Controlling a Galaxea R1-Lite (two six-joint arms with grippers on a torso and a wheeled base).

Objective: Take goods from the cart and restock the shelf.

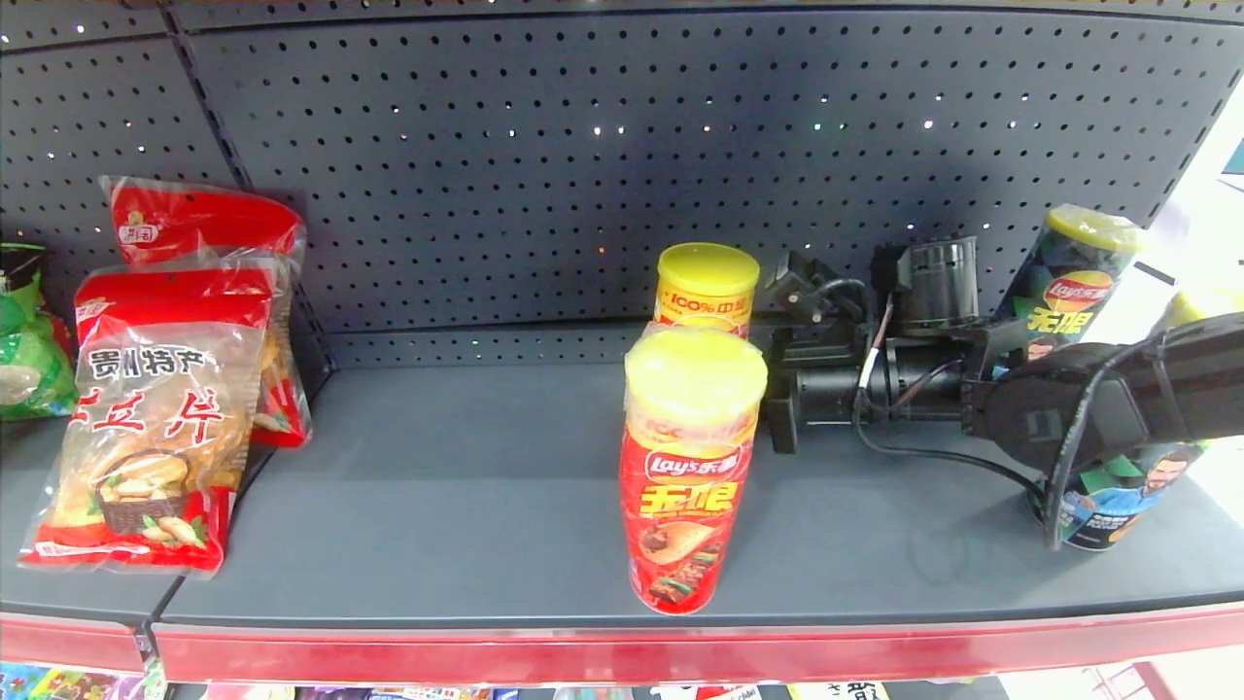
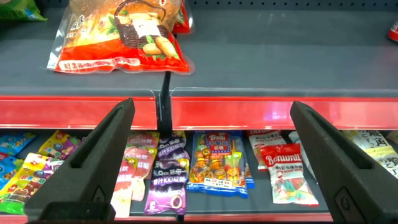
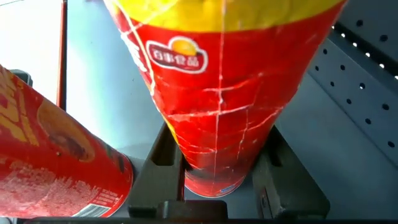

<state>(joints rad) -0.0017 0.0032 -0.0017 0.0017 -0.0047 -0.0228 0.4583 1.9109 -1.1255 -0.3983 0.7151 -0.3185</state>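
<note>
Quick rundown of that moment: the rear chip can (image 1: 707,288) stood at the back of the grey shelf (image 1: 466,506), close to the pegboard (image 1: 583,146). It was upright, long axis vertical, yellow lid up. The right gripper (image 1: 777,360) came in from the right side with its fingers (image 3: 163,163) pinched on the lower part of that can, one on each side. From the right wrist camera the can (image 3: 217,112) ran straight up from between the fingers. I honestly couldn't tell if its base was sitting on the shelf or slightly off it. The front chip can (image 1: 688,467) was just in front of it, nearer the shelf's edge, also upright with the lid up, and it hid the rear one's bottom half in the head view. Off to the right were two dark green chip cans, one (image 1: 1069,267) by the pegboard and one (image 1: 1118,496) partly behind the arm. A clear-and-red snack bag (image 1: 146,418) leaned at the left end with another behind it. The left gripper (image 2: 211,107) was spread wide with nothing in it, down level with the shelf's red front lip (image 2: 348,112), and candy packets (image 2: 219,165) showed on the tier below.
</note>
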